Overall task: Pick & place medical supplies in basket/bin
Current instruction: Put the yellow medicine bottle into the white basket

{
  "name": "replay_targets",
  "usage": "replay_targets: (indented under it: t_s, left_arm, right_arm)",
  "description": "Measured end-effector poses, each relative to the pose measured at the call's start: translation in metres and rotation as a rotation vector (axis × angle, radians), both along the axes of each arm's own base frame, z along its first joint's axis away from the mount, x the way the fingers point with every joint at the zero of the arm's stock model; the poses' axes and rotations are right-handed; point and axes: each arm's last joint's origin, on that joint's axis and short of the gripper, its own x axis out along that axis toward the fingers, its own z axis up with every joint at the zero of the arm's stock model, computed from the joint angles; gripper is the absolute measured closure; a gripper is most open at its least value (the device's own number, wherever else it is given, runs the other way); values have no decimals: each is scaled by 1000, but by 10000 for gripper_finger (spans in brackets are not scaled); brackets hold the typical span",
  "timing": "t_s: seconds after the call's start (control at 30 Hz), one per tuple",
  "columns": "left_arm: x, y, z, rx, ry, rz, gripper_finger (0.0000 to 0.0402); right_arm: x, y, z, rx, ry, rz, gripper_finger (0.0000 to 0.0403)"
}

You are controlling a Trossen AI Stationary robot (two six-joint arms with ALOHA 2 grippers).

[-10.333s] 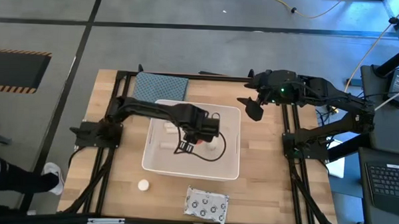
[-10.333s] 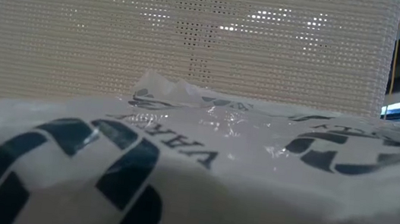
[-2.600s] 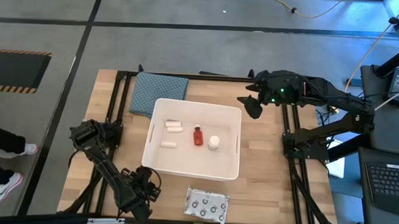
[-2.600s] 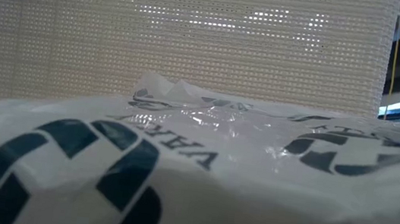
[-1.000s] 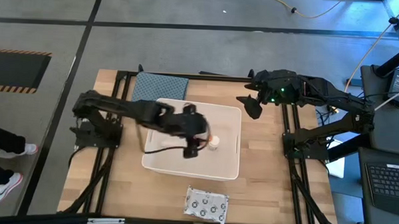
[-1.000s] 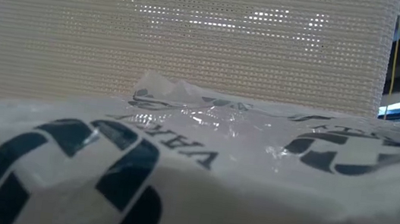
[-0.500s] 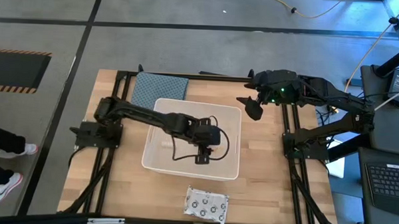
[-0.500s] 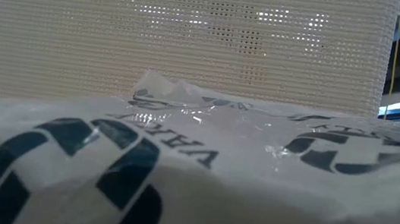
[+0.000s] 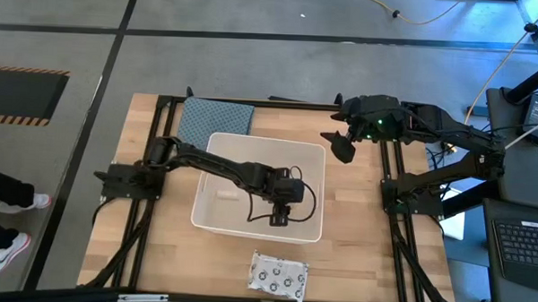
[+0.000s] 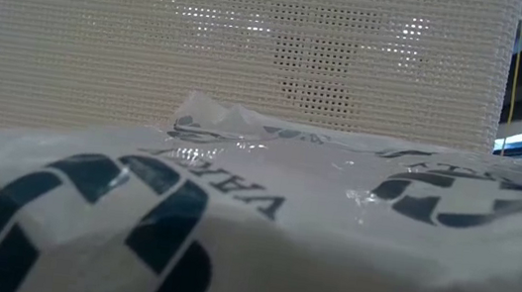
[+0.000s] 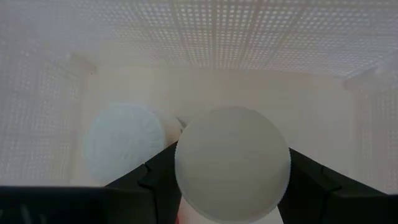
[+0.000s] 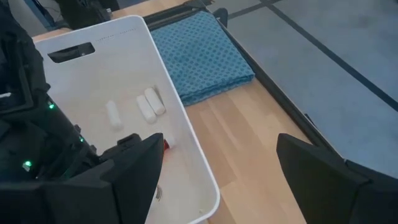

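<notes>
1. A white ball [image 11: 232, 163] is clamped between the left gripper's [image 9: 281, 208] fingers, low inside the bin [image 9: 313, 226].
2. The bin floor lies directly beneath it.
3. The right gripper [image 9: 342, 145], spread open, is parked beyond the bin.

Pretty much all packet [image 10: 229, 242] up close here, crinkly clear-white plastic with dark teal round logos and upside-down lettering, filling the whole lower half. Right behind it, the perforated white basket wall [image 10: 242, 54], with a sliver of room at the right edge.
</notes>
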Motion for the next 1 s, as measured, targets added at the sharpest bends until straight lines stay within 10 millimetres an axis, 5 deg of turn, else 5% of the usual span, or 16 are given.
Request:
replay_targets:
  t_s: [1.0]
  left_arm:
    - [-4, 2, -6, -87, 71, -11, 175]
  right_arm:
    - [0, 0, 0, 0, 0, 0, 91]
